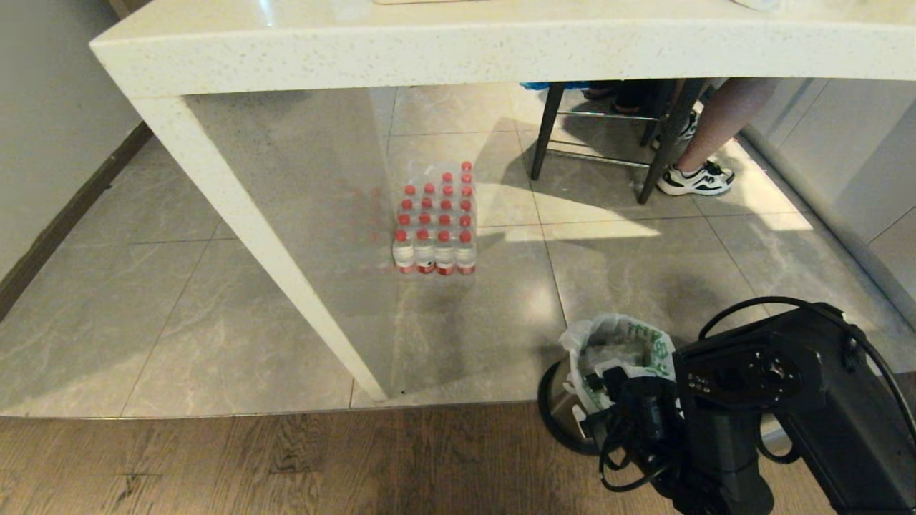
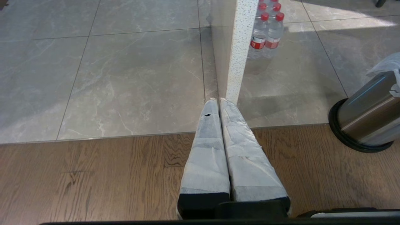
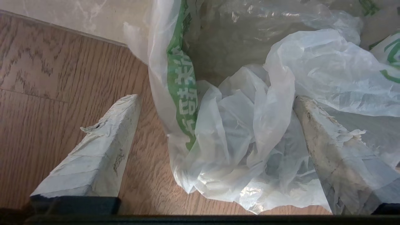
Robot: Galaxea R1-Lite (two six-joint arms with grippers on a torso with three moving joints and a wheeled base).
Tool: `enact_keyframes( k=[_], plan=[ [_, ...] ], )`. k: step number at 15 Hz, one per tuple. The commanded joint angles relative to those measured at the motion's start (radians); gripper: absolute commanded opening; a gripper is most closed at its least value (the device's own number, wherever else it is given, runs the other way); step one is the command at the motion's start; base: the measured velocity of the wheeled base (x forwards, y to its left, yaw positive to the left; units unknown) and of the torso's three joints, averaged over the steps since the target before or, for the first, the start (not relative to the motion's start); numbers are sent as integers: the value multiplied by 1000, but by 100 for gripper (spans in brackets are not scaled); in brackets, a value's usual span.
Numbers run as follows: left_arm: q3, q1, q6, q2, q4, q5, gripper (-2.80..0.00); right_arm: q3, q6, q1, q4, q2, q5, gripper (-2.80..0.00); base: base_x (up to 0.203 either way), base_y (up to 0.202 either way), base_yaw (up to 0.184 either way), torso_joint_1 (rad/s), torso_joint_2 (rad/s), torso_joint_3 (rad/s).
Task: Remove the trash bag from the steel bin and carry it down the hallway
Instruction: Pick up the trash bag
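- the small round steel bin with the black base ring (image 1: 562,400) is standing on the brown wood-plank floor (image 1: 250,465), right at the seam where the glossy grey marble-look tiles (image 1: 215,315) are beginning.
- the thin translucent white trash bag with green printed characters (image 1: 630,350) is sitting in the bin, its crinkled top spilling over the rim.
- the right gripper (image 3: 215,125) is hanging over the bag with its taped fingers (image 3: 103,140) standing wide; a bunched fold of plastic is lying between them, one finger is touching it, nothing is being pinched.
- the left gripper (image 2: 218,101) is pointing at the floor beside the white speckled table leg (image 2: 239,50), its fingers pressed together on nothing.
- open tile is stretching to the left of the leg; a shrink-wrapped pack of red-capped water bottles (image 1: 436,222) is sitting under the table.
- the right arm is hiding much of the bin in the head view.
- a person's leg and white sneaker (image 1: 698,179) are showing beside a dark stool, the rest being cut off by the tabletop.
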Motion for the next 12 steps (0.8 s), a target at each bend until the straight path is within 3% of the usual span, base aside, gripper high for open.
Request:
enact_keyframes(
  k=[1, 5, 6, 12],
  plan=[
    [0, 0, 0, 0, 0, 1, -280, -4, 0, 0, -8, -1, 0, 0, 0, 0, 0, 0, 0, 0],
    [0, 0, 0, 0, 0, 0, -280, -7, -1, 1, -8, 5, -2, 0, 0, 0, 0, 0, 0, 0],
    [0, 0, 0, 0, 0, 0, -280, -7, -3, 2, -8, 6, -2, -280, 0, 0, 0, 0, 0, 0],
    [0, 0, 0, 0, 0, 0, -280, -7, -3, 0, -8, 5, 21, -280, 0, 0, 0, 0, 0, 0]
  ],
)
